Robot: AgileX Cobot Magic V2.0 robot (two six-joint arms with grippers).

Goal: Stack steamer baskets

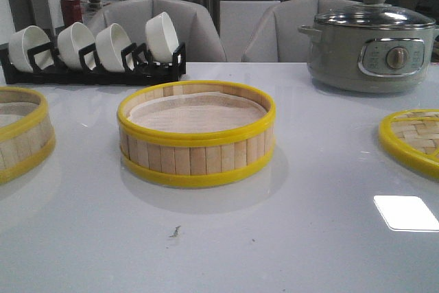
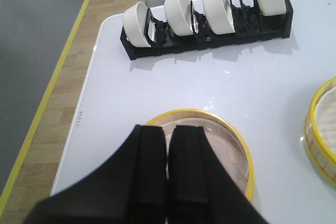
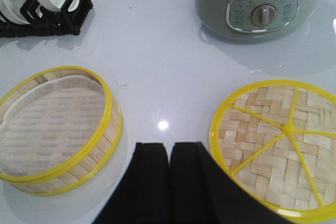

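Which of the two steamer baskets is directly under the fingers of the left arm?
The basket at the table's left edge, cut off in the front view. The left fingers hover over it; the other basket sits mid-table.

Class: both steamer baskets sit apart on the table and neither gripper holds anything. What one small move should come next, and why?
Probably the left gripper should open and lower over the near rim of the left basket. Its fingers are closed together and empty above that basket, which sits apart from the centre basket it must go onto. The right gripper hangs between the centre basket and the lid, so it looks less well placed.
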